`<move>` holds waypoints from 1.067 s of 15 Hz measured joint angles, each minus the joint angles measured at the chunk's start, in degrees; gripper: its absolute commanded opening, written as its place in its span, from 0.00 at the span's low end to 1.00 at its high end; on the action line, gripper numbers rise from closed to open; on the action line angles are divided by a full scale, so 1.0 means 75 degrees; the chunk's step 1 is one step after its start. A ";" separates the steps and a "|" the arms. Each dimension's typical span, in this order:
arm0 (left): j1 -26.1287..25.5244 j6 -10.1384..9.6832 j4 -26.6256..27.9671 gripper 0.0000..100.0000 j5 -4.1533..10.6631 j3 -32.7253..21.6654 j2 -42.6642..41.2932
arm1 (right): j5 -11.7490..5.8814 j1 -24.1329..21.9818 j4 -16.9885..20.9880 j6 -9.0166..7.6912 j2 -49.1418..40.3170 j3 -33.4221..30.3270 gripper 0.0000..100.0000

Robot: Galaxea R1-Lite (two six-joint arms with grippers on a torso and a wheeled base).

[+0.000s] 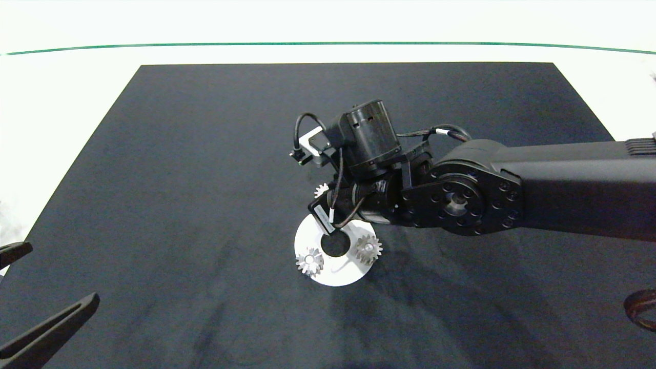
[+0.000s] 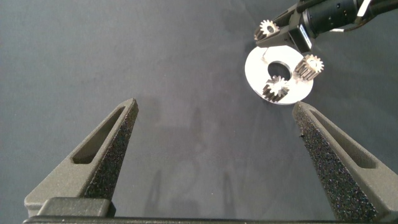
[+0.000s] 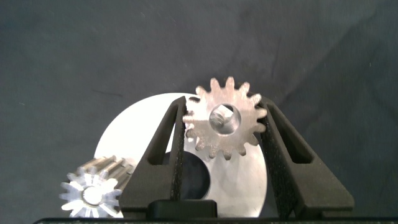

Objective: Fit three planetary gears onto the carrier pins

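1. Right gripper (image 3: 225, 124) grasps the third gear (image 3: 224, 118) between its fingers, at the far edge of the white disc (image 1: 333, 274), over the black mat (image 1: 205, 154).
2. This gear does not sit on a pin.
3. Two gears already sit on the disc: one (image 1: 309, 261) on its left side, one (image 1: 368, 249) on its right, either side of the central hole.
4. Left gripper (image 2: 214, 134) hangs released near the mat's near-left corner, well apart from the disc.
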 measured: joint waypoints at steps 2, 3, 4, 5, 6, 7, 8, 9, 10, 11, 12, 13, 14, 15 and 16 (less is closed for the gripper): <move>-0.0007 0.0000 0.0052 1.00 -0.0002 0.0003 -0.0010 | -0.0011 0.0026 0.0067 -0.0007 0.0000 -0.0037 0.25; -0.0007 -0.0003 0.0055 1.00 0.0000 0.0003 -0.0010 | -0.0015 0.0029 0.0099 -0.0010 -0.0011 -0.0037 0.25; -0.0007 -0.0010 0.0059 1.00 -0.0002 0.0003 -0.0011 | -0.0011 0.0033 0.0185 -0.0013 -0.0031 -0.0034 0.25; -0.0007 -0.0011 0.0059 1.00 -0.0002 0.0003 -0.0015 | -0.0010 0.0033 0.0270 -0.0013 -0.0072 -0.0026 0.25; 0.0000 -0.0011 0.0059 1.00 0.0000 0.0003 -0.0018 | -0.0007 0.0033 0.0294 -0.0003 -0.0101 -0.0013 0.25; 0.0002 -0.0015 0.0059 1.00 -0.0002 0.0003 -0.0021 | -0.0003 0.0044 0.0299 -0.0003 -0.0125 -0.0005 0.25; 0.0002 -0.0011 0.0059 1.00 -0.0002 0.0003 -0.0029 | 0.0000 0.0059 0.0302 0.0000 -0.0137 0.0013 0.25; 0.0002 -0.0011 0.0059 1.00 0.0000 0.0003 -0.0044 | -0.0003 0.0085 0.0302 0.0008 -0.0140 0.0018 0.25; 0.0002 -0.0011 0.0059 1.00 0.0000 0.0003 -0.0055 | 0.0000 0.0122 0.0299 0.0011 -0.0141 0.0024 0.25; 0.0005 -0.0011 0.0059 1.00 0.0000 -0.0003 -0.0070 | 0.0000 0.0163 0.0297 0.0011 -0.0140 0.0054 0.25; 0.0005 -0.0011 0.0081 1.00 0.0000 -0.0005 -0.0088 | 0.0000 0.0202 0.0299 0.0020 -0.0140 0.0083 0.25; 0.0005 -0.0011 0.0114 1.00 0.0003 -0.0005 -0.0099 | 0.0002 0.0218 0.0299 0.0023 -0.0137 0.0094 0.25; 0.0005 -0.0011 0.0133 1.00 0.0003 -0.0005 -0.0111 | 0.0000 0.0221 0.0294 0.0023 -0.0137 0.0102 0.25; 0.0005 -0.0011 0.0133 1.00 0.0003 -0.0008 -0.0128 | 0.0002 0.0221 0.0297 0.0026 -0.0137 0.0127 0.25; 0.0005 -0.0011 0.0137 1.00 0.0003 -0.0008 -0.0143 | 0.0002 0.0221 0.0294 0.0026 -0.0137 0.0143 0.25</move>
